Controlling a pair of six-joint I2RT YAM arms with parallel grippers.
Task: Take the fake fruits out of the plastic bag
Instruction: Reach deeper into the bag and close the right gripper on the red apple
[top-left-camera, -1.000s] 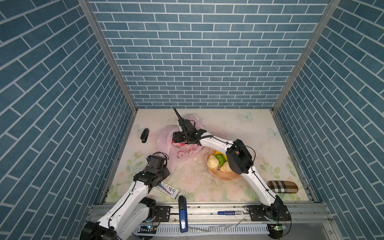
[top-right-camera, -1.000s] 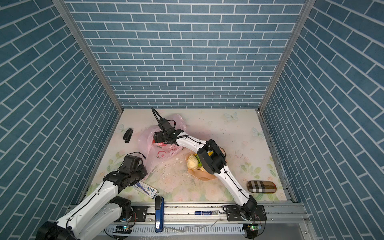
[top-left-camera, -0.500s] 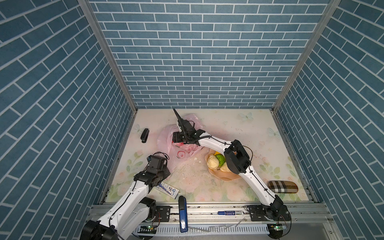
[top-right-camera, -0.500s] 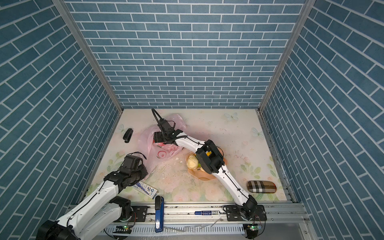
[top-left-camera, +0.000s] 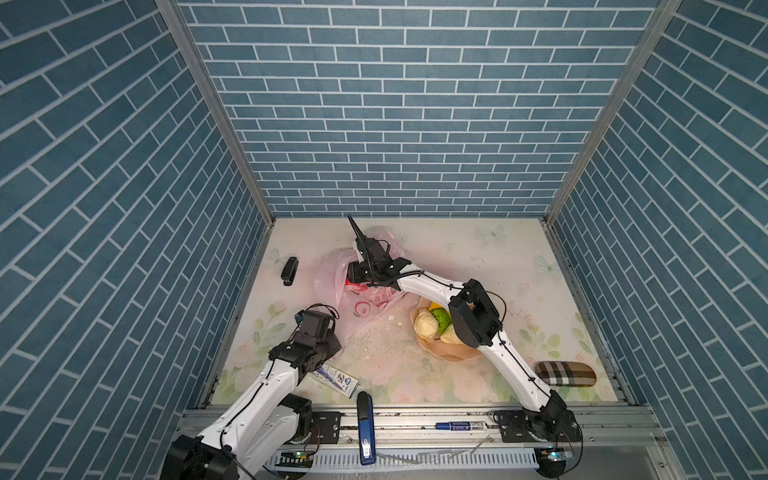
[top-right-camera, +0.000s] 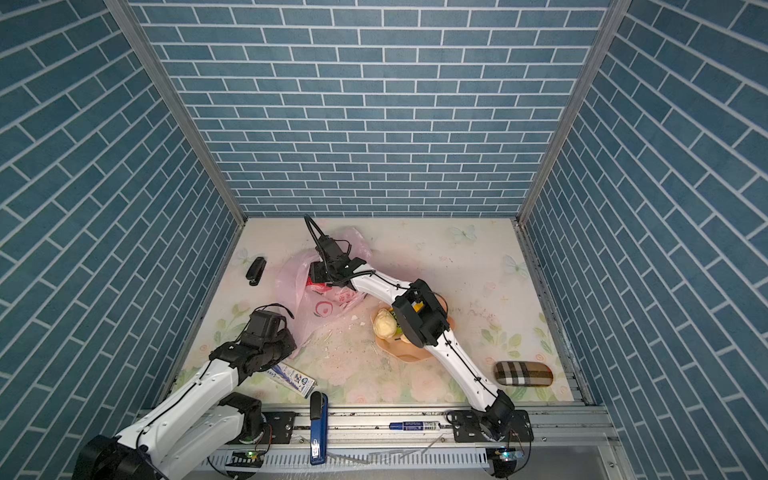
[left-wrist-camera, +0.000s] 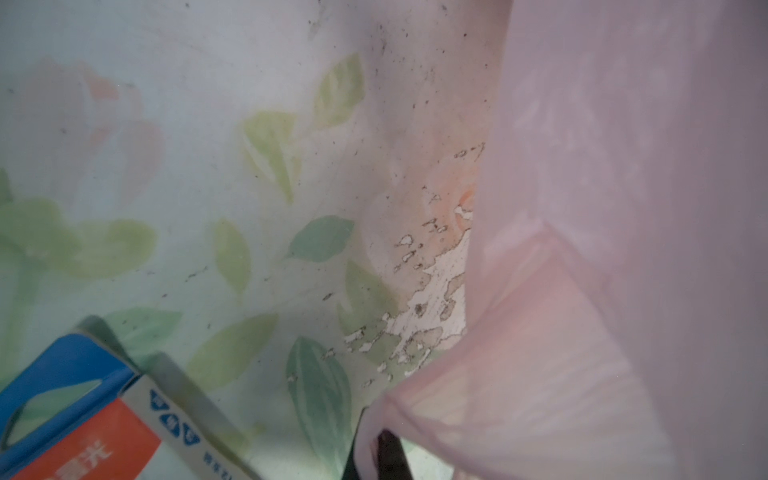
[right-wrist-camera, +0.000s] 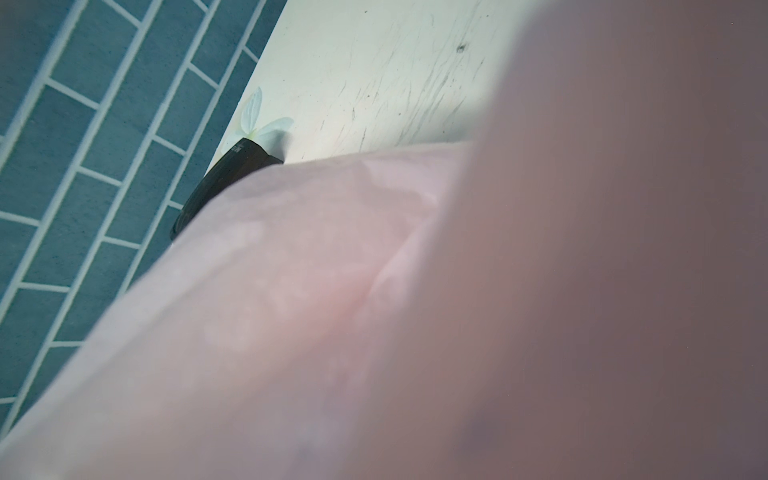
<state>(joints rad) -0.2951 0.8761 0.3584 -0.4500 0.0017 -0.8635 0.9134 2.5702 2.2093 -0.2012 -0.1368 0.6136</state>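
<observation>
Jaws: left gripper (left-wrist-camera: 384, 455) clenched on plastic bag (top-left-camera: 330, 278) edge; right gripper (top-left-camera: 354, 277) sat inside bag mouth, grip untellable | red fruit (top-left-camera: 357, 287) lay just beneath right jaws, well apart from left | right arm nearer

I count one pink bag (top-left-camera: 328, 282), one plate (top-left-camera: 455, 355), two pale fruits (top-left-camera: 424, 325), one green fruit (top-left-camera: 441, 318), one pen (top-left-camera: 459, 425).

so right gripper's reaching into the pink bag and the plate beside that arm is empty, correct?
Not empty. In both top views the plate holds fruits, a cream one and a green one among them. The right gripper does reach into the pink bag.
</observation>
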